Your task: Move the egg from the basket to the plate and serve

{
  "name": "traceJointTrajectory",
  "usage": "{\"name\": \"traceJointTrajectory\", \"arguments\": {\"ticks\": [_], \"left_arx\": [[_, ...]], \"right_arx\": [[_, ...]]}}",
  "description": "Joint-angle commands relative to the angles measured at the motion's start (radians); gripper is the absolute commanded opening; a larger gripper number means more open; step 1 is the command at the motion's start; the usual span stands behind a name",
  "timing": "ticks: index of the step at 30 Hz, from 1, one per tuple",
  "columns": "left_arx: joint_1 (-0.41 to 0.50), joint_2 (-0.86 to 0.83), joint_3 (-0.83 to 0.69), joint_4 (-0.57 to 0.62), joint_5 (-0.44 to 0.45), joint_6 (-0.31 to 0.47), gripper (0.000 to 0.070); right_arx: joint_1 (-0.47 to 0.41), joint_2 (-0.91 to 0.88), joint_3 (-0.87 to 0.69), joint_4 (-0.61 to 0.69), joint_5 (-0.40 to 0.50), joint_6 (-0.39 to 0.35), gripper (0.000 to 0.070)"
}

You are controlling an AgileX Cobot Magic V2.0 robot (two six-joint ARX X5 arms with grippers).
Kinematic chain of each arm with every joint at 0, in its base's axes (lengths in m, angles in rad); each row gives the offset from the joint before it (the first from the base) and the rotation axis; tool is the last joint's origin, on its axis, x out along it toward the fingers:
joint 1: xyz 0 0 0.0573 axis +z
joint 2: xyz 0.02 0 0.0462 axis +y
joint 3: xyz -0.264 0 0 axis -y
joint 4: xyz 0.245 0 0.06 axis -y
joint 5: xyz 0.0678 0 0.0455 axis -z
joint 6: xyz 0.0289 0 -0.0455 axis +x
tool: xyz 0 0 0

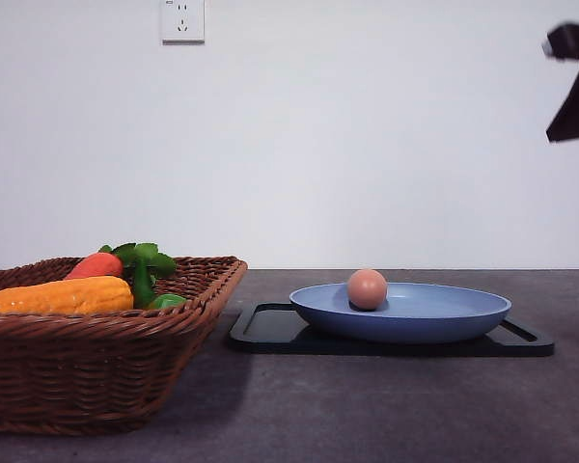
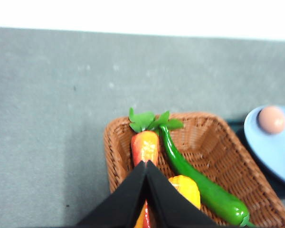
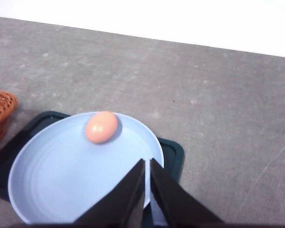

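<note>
Basket (image 1: 96, 362) at the counter's (image 1: 386, 405) left edge carries a carrot (image 1: 95, 264), a yellow vegetable (image 1: 63, 296) and a long green pepper (image 2: 199, 186), with the left hand (image 2: 146, 164) poised above them, fingers pressed together and holding nothing. To the right, the egg (image 1: 367, 288) sits on the left part of the blue plate (image 1: 444, 318), which rests on a black tray (image 1: 270, 333). The right hand (image 3: 147, 164) hovers over the plate's right rim, its fingers nearly touching and empty. With the transfer apparently done, serving looks like the step in hand: the plate should be gripped at its rim, kept level and moved slowly, since the egg could easily roll.
</note>
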Motion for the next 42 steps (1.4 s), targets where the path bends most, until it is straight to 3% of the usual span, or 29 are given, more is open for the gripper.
{"name": "traceJointTrajectory", "arguments": {"ticks": [1,18,22,24,32,37,42], "left_arx": [[-0.005,-0.023,0.011,0.023,0.001,-0.010,0.0000],[-0.004,-0.052,0.011,0.055,0.001,-0.010,0.0000],[-0.005,-0.160,0.011,-0.012,-0.002,-0.005,0.0000],[0.001,-0.234,0.010,-0.039,-0.003,0.048,0.0000],[0.118,-0.455,-0.057,-0.060,-0.003,0.130,0.0000],[0.212,-0.490,-0.161,-0.056,-0.003,0.130,0.0000],[0.250,-0.490,-0.272,-0.052,-0.003,0.125,0.0000]], "right_arx": [[0.005,0.005,0.003,0.010,0.000,0.009,0.0000],[0.005,0.005,0.004,0.033,0.003,0.001,0.0000],[0.005,0.004,0.004,0.033,0.002,0.001,0.0000],[0.005,0.005,0.004,0.032,0.003,0.001,0.0000],[0.005,0.005,0.004,0.033,0.003,0.001,0.0000],[0.005,0.005,0.004,0.032,0.003,0.001,0.0000],[0.005,0.005,0.004,0.033,0.003,0.002,0.0000]]}}
